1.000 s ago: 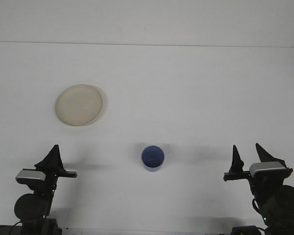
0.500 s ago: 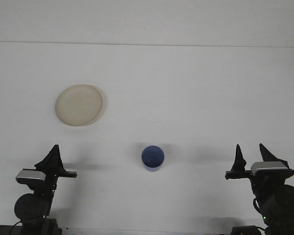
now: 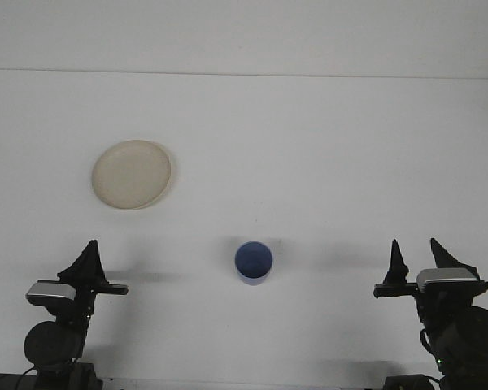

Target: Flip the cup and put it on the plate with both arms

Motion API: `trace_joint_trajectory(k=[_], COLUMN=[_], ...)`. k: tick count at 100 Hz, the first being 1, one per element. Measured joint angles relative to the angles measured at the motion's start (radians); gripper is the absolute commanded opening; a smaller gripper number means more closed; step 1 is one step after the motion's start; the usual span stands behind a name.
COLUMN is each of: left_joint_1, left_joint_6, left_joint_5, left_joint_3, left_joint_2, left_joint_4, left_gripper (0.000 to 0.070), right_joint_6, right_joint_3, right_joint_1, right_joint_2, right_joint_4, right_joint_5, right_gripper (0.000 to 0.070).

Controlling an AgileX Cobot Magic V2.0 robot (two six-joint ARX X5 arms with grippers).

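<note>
From where I am standing, both arms are sitting low at the near edge of the white table [image 3: 325, 146], one at each corner. The right gripper [image 3: 419, 258] is pointing its two dark fingers forward with a clear gap showing between them, so it is standing open and is holding nothing. The left gripper [image 3: 88, 260] is showing only a single dark pointed shape from this angle, and I cannot tell how its fingers are set; nothing is sitting in it that I can see.

The blue cup [image 3: 253, 262] is resting on the table well to the left of the right gripper and well to the right of the left gripper, roughly between the two and at about the same depth as their tips. It is apart from both. Its round end is facing up toward the camera; whether that is the mouth or the base I cannot say for sure.

The cream plate [image 3: 132, 174] is lying flat farther out on the table, beyond the left gripper and slightly to its right, well apart from the cup and bare on top.
</note>
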Motion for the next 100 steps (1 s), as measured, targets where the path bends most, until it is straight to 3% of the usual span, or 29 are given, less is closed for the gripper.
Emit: trace_joint_trajectory(k=[17,38,62,86,100], left_joint_1=[0.000,0.000,0.000,0.000,0.000], left_joint_6=[-0.015,-0.038,-0.072,-0.038,-0.005], left_joint_5=[0.000,0.000,0.000,0.000,0.000], left_joint_3=[0.058,0.357,0.762,1.069,1.124], left_joint_2=[0.002,0.090,0.396,0.730,0.872], left_joint_4=[-0.077,-0.377,-0.756,-1.067,-1.123], left_gripper=[0.0013,0.0013,0.0013,0.0013,0.0013], right_joint_6=[0.000,0.000,0.000,0.000,0.000], right_joint_3=[0.000,0.000,0.000,0.000,0.000], right_joint_1=[0.000,0.000,0.000,0.000,0.000], right_joint_2=[0.000,0.000,0.000,0.000,0.000], right_joint_4=[0.000,0.000,0.000,0.000,0.000], right_joint_5=[0.000,0.000,0.000,0.000,0.000], right_gripper=[0.0463,0.0463,0.0463,0.0463,0.0463])
